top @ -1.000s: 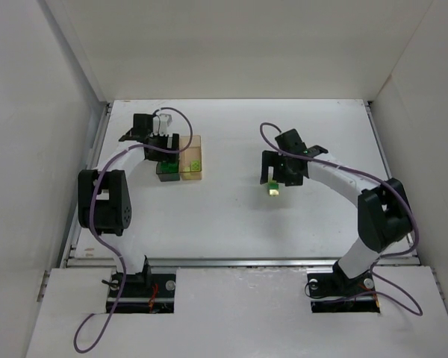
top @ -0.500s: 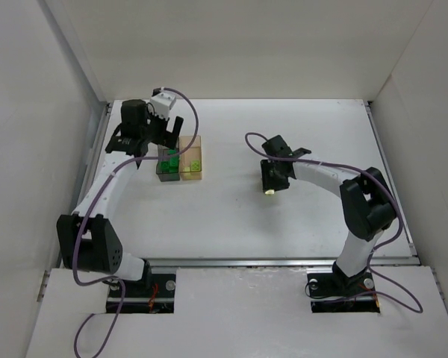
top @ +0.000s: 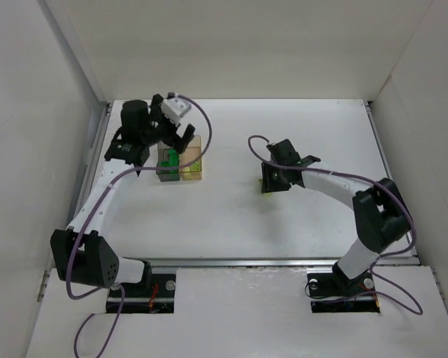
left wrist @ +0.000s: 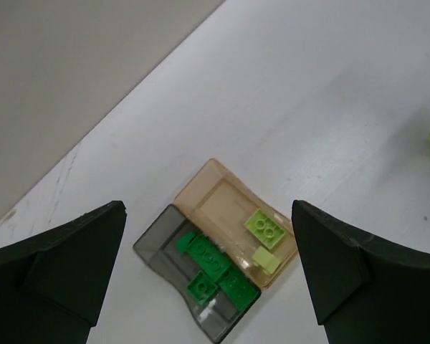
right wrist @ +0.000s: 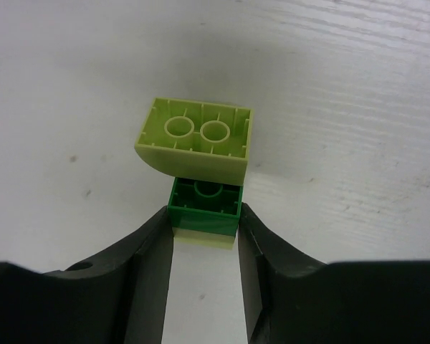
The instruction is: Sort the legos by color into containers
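Bench (top: 231,224): joined grey container (left wrist: 158,247) and amber container (left wrist: 215,190), long axes pointing away from my bases, under my spread left jaws. Right wrist view alone shows my right jaws pinching a dark green brick (right wrist: 205,208); pale curved brick (right wrist: 197,143) lies crosswise against it.

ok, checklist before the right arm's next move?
1. Right fingers on the dark green brick: ok, pressed against both its sides.
2. Gripped piece is one colour: not ok. A pale yellow-green curved brick sits against it and another pale piece shows at its near edge. Whether they are joined: cannot tell.
3. Grey container holds only dark green bricks: ok.
4. Amber container holds only yellow-green bricks: ok.
5. Space over the containers is free: not ok. The open left fingers hang above them.
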`<state>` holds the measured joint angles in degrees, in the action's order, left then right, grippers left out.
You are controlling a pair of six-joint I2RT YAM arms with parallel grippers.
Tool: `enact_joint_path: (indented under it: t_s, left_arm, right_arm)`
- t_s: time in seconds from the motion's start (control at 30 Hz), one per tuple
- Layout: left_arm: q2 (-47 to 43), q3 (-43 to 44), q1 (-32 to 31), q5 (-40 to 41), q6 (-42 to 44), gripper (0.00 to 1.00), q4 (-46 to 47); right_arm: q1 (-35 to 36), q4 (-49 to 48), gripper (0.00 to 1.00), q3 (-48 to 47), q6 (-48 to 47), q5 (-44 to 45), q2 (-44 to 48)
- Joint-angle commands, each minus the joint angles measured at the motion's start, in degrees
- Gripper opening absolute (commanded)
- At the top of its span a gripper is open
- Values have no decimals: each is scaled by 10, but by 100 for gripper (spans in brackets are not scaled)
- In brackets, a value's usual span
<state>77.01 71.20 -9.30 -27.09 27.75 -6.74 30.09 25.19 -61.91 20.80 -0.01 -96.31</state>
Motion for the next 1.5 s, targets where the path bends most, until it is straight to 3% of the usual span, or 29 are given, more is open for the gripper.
enact_joint_path:
  t_s: [0.0,0.17,0.33,0.47,0.63,0.87,0.97,1.1,1.2,1.37,1.47]
  left_arm:
    - [-61,-62,-59,-91,122,100,-56]
    - [-121,-170,-153,-86,102,99,13]
    - [-96,-170,-216,-63,50,96,31]
    - [-82,-159,-241,-39,58,92,53]
    - [-53,-142,-254,-20,87,68,24]
    - [-53,-136,-254,-20,99,52,23]
    - [-53,-130,-259,-32,112,32,13]
    - [-41,-120,-259,-32,119,17,-2]
    - [-41,-114,-259,-38,119,0,-7]
    - [-41,-108,-259,-31,95,0,-13]
    - [-27,-98,-226,-24,0,0,1]
  right_arm:
    - [6,-80,0,0,-23,-94,96]
    - [44,-104,0,-8,-23,-160,144]
    - [70,-104,0,-37,-16,-199,145]
    - [75,-117,0,-37,-10,-214,145]
    - [86,-117,0,-37,-10,-214,157]
    - [96,-117,0,-31,-15,-220,162]
    - [96,-117,0,-31,-15,-225,162]
    - [96,-117,0,-31,-21,-230,162]
    - [96,-117,0,-31,-21,-230,162]
    - [96,-117,0,-19,-21,-225,157]
    - [96,-107,0,-6,-14,-224,127]
